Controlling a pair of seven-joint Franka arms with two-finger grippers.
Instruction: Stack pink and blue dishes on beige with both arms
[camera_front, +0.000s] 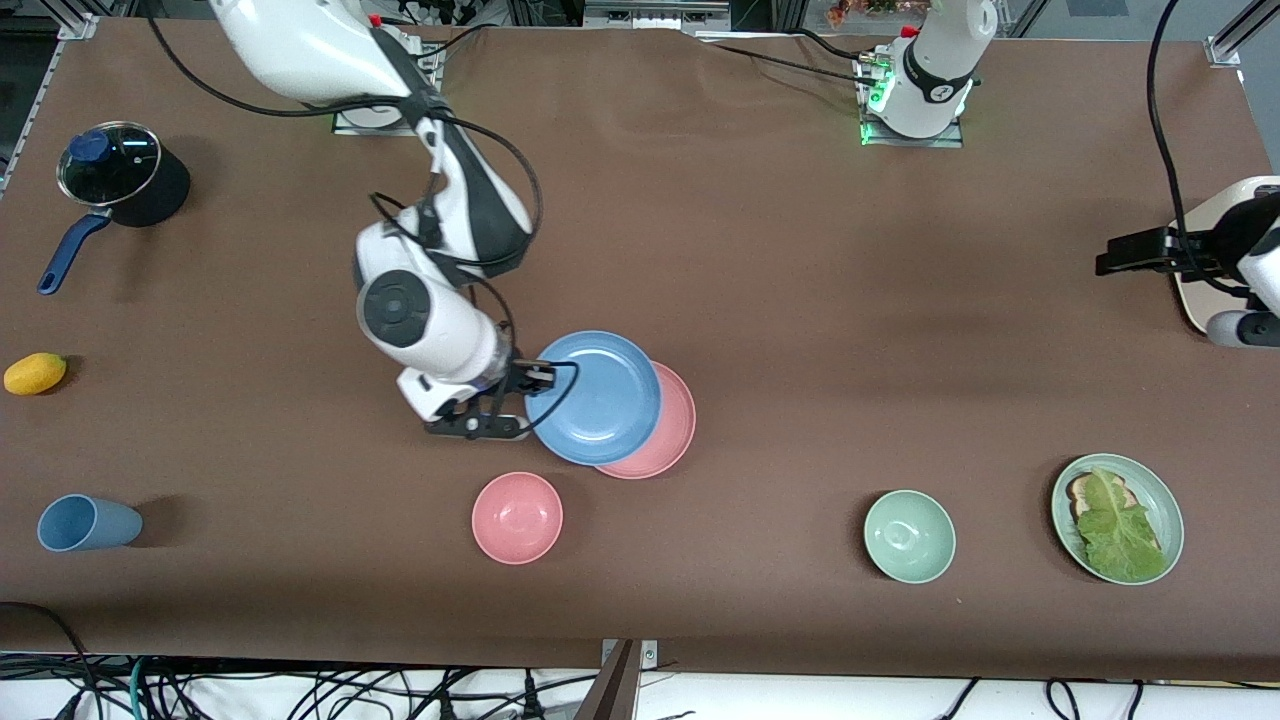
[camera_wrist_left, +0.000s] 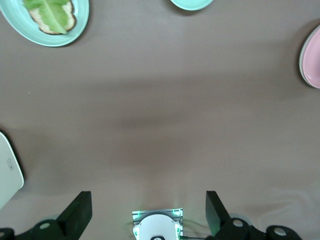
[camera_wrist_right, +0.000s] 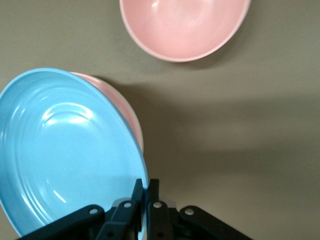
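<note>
Spanning the whole scene, brown surface (camera_front: 800, 300) carries everything. Right arm (camera_front: 440, 230) reaches to mid-surface; left arm (camera_front: 1245, 265) waits over its own end. Blue plate (camera_front: 594, 397) is tilted, overlapping pink plate (camera_front: 668, 432) beneath it; the pink one lies flat on the surface. Right gripper (camera_front: 528, 378) has its fingers (camera_wrist_right: 137, 192) clamped on the blue plate's rim. Left gripper (camera_wrist_left: 149, 212) hangs over bare surface, fingers spread wide, holding nothing. Pink bowl (camera_front: 517, 517) sits nearer the front camera than both plates.
</note>
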